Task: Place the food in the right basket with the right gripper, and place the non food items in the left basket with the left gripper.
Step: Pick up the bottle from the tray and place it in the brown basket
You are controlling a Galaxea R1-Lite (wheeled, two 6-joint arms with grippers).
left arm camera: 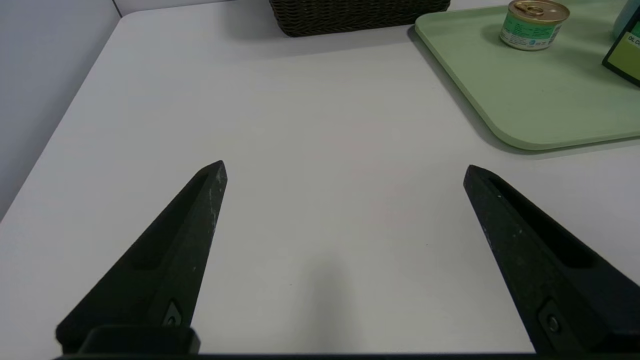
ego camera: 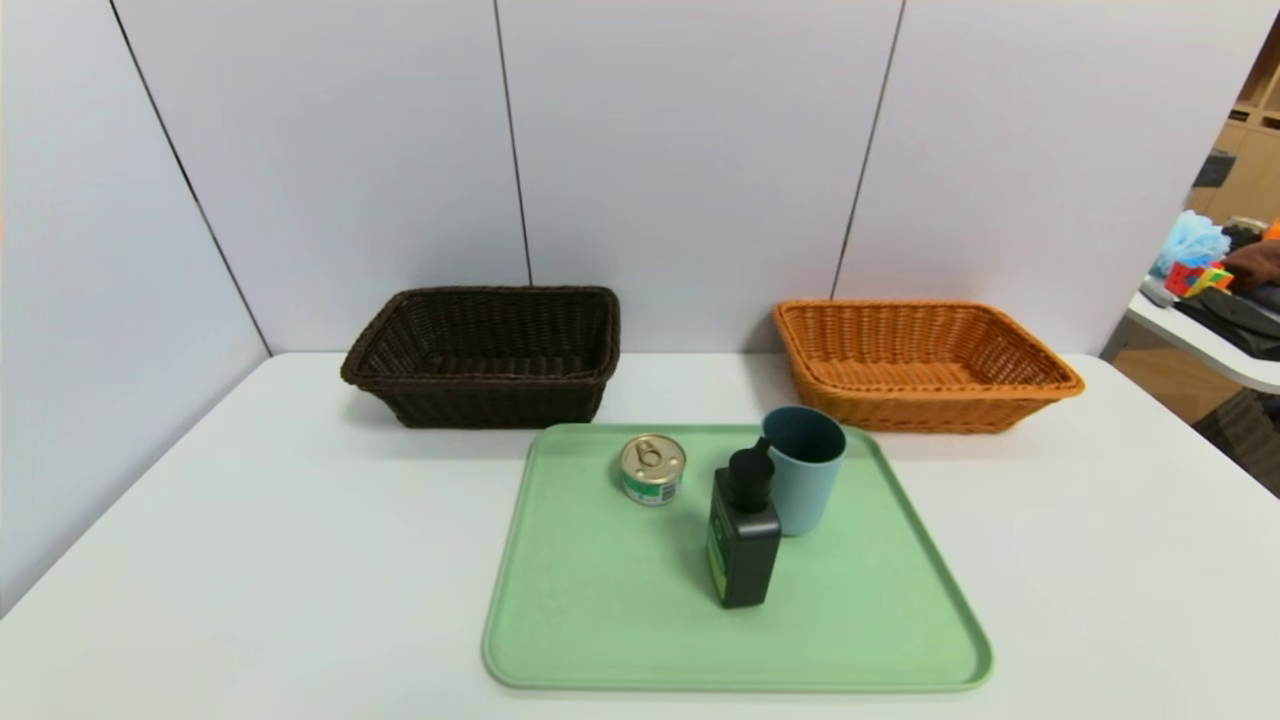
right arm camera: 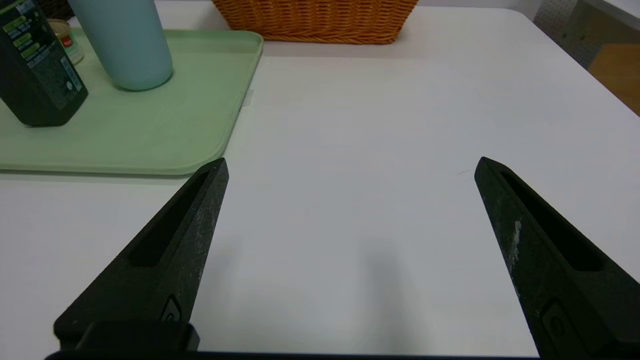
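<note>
White table (ego camera: 250,560) with a green tray (ego camera: 620,600) holding a tin can (ego camera: 652,468), black pump bottle (ego camera: 744,535) and blue-grey cup (ego camera: 803,468). Left gripper (left arm camera: 345,170) and right gripper (right arm camera: 350,165) hover wide apart, empty; dark basket (ego camera: 485,355) and orange basket (ego camera: 920,365) lie beyond them

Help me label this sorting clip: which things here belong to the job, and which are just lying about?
Part of the job:
- tin can
- black pump bottle
- blue-grey cup
- dark brown basket
- orange basket
- left gripper, open above bare table
- right gripper, open above bare table

Just lying about:
- green tray under the three items
- clutter on the side table
</note>
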